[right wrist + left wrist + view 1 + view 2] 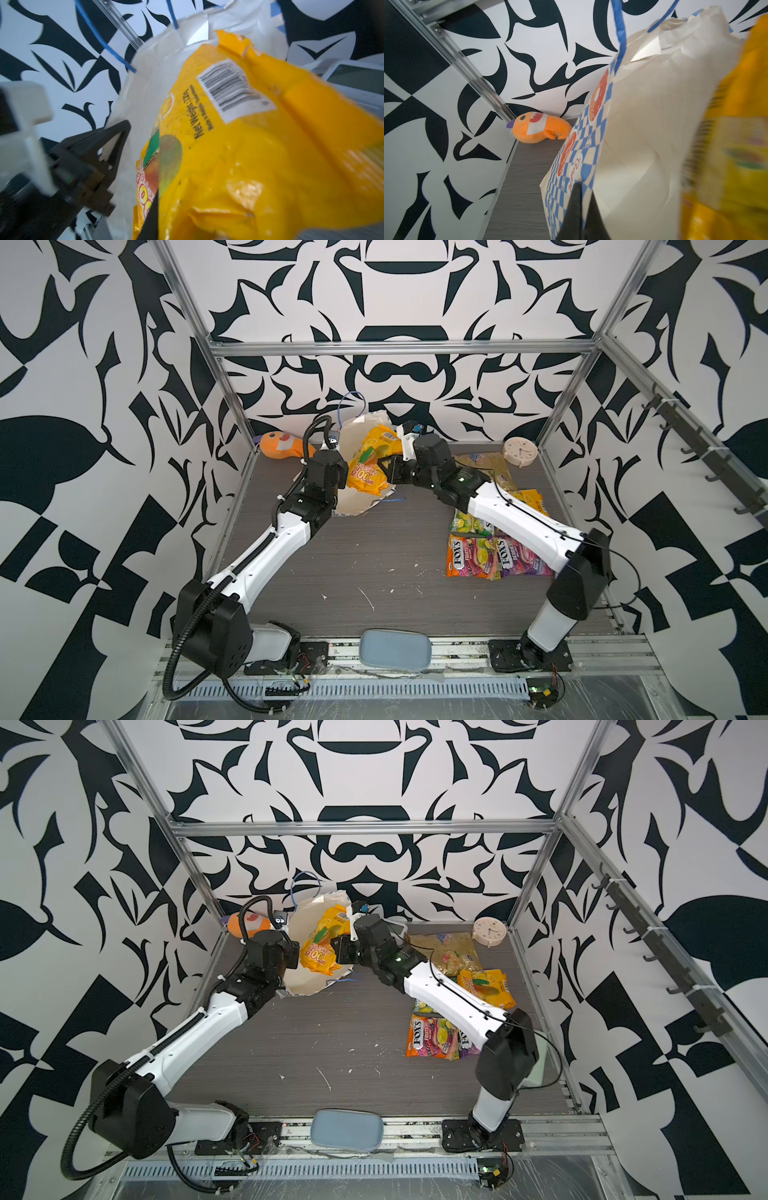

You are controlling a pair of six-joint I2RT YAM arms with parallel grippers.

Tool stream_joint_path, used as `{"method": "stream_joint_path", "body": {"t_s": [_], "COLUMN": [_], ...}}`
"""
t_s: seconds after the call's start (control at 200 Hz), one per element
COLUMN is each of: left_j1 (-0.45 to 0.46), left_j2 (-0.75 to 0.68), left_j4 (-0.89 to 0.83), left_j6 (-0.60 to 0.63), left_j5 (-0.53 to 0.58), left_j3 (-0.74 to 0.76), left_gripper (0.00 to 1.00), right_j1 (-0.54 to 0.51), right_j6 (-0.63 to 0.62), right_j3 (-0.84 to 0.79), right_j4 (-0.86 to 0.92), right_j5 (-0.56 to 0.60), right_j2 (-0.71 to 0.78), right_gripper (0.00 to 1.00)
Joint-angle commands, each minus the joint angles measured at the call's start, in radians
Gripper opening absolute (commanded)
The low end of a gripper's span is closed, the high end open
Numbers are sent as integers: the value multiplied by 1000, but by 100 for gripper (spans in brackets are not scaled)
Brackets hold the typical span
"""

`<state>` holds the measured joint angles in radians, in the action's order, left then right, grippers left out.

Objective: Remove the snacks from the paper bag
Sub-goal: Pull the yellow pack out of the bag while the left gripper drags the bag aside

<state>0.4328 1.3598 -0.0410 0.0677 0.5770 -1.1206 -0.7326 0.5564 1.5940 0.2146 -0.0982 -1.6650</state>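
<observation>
The paper bag [353, 504] sits near the counter's [374, 564] back edge, left of middle, with its mouth gaping. The left end effector [583, 192] is clenched on the bag's rim. The right end effector [384, 467] grasps a yellow mango packet [368, 466] at the mouth. The other snacks [471, 560] lie along the right edge, well apart from the bag.

plush toy [282, 444]: orange, lies at back left corner of counter [374, 556] | round cream clock [519, 452]: back right corner | blue-grey pad [395, 649]: front edge, middle
</observation>
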Motion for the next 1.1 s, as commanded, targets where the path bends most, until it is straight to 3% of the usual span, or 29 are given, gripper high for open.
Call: {"method": "stream_joint_path", "body": {"t_s": [0.0, 0.24, 0.405, 0.515, 0.625, 0.78, 0.895, 1.015, 1.095], "left_j1": [-27, -121, -160, -186, -221, -239, -247, -247, -247], "left_j2": [37, 107, 136, 142, 164, 154, 133, 120, 101], "left_j4": [-135, -322, -386, -415, -518, -548, -550, -592, -596], "left_j6": [-71, -239, -348, -428, -521, -597, -669, -771, -816], "left_j5": [-33, -170, -122, -149, -189, -260, -327, -321, -349], "left_j3": [-70, -210, -242, -252, -307, -305, -311, -348, -347], "left_gripper": [0, 0, 0, 0, 0, 0, 0, 0, 0], "right_j1": [2, 72, 212, 263, 303, 339, 349, 380, 385], "right_j6": [-122, -119, -14, -21, -67, -201, -273, -315, -359], "right_j3": [-13, -45, -107, -118, -122, -136, -171, -154, -110], "right_j4": [-122, -112, -154, -132, -67, 30, 56, 97, 179], "right_j5": [-49, 79, 107, 102, 8, -251, -322, -429, -409], "right_j2": [130, 266, 322, 323, 285, 185, 138, 60, -1], "right_gripper": [18, 16, 16, 16, 16, 16, 16, 16, 16]}}
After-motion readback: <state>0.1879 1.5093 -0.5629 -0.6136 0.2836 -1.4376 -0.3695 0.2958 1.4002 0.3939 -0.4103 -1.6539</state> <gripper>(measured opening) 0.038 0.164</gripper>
